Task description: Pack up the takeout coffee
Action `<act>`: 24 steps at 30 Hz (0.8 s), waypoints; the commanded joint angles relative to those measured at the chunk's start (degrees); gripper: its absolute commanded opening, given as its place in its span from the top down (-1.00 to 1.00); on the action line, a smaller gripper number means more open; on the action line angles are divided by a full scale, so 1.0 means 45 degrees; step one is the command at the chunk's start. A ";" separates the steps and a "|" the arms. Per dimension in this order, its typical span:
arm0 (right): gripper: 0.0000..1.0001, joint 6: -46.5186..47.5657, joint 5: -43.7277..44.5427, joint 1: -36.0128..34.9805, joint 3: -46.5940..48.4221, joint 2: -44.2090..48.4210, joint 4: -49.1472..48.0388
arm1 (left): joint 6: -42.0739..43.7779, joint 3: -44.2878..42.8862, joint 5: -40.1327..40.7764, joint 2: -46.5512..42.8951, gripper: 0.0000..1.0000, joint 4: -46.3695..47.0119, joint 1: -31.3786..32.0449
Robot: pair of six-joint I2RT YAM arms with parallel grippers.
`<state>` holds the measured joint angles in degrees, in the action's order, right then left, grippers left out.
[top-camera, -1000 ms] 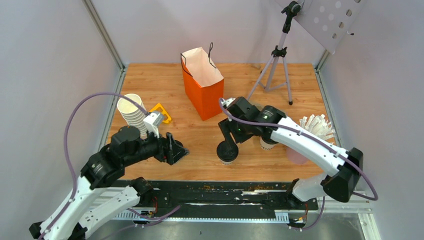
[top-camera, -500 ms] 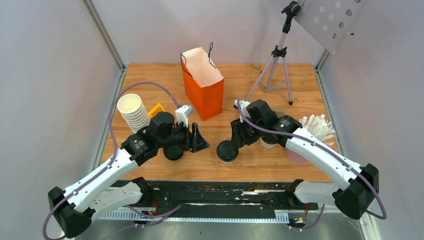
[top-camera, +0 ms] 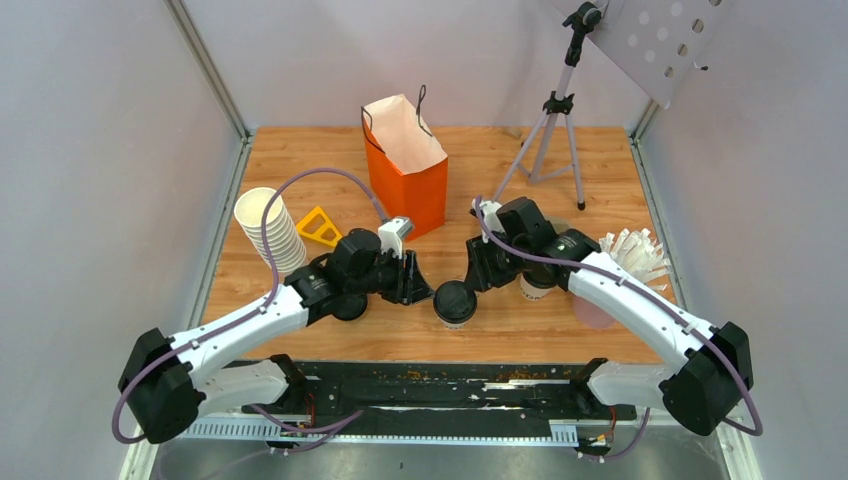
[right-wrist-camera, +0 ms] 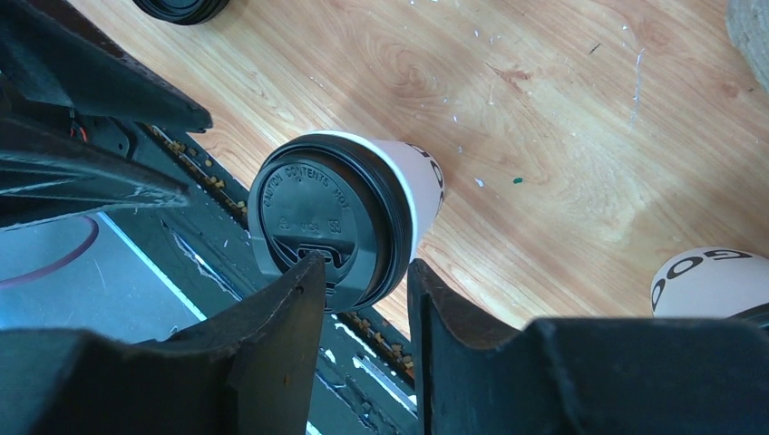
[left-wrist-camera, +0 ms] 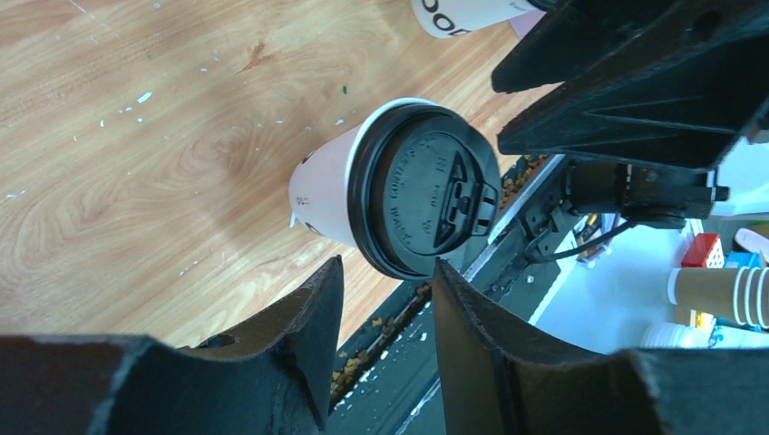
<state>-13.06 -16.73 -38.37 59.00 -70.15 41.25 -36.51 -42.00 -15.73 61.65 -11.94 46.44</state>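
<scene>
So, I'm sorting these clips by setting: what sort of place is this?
Probably a robot test cell, not a café: plain grey walls enclose a wooden table, a tripod stands on it, and the orange bag and lidded cup look like props.

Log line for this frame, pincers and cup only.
stage: pre-grasp | left pincer: open, beside lidded cup | right pincer: open, opposite side | cup: outside orange bag

The black lid [right-wrist-camera: 326, 217] reads "CONTENTS HOT"; the second cup [right-wrist-camera: 716, 281] shows "GOO" (rest hidden).
</scene>
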 commanded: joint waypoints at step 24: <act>0.25 0.1315 -0.0993 0.0986 -0.0299 -0.1696 -0.1088 | -0.0258 0.0938 0.0301 0.1961 0.38 0.3178 0.0072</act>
<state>-8.67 -21.19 -34.33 58.87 -77.32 38.63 -38.39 -38.02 -15.97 70.11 1.21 46.52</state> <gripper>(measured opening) 0.380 0.341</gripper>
